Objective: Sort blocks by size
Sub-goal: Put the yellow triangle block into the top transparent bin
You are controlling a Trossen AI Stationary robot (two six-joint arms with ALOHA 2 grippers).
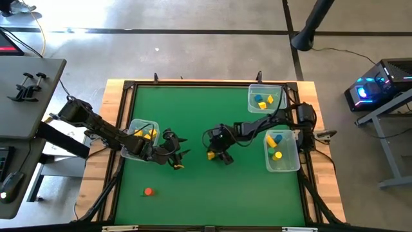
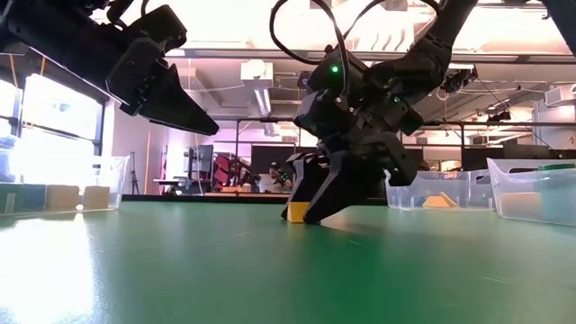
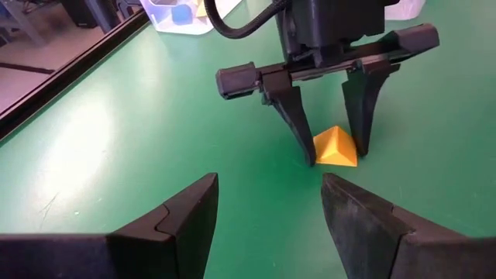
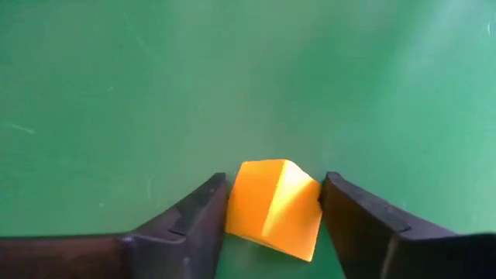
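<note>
Right gripper (image 3: 333, 151) is standing fingertips-down at mid-table, its fingers bracketing a yellow wedge block (image 4: 275, 208) that is lying on the green mat (image 1: 193, 116), ridge pointing upward, without visibly clamping it; left gripper (image 3: 267, 213) is hovering nearby, fingers spread wide and empty

Green table (image 1: 193, 116) with wooden border. Clear bin (image 1: 134, 132) near left edge. Two clear bins near right edge: one (image 1: 252, 96) at far-right corner, another (image 1: 291, 161) mid-edge.
</note>
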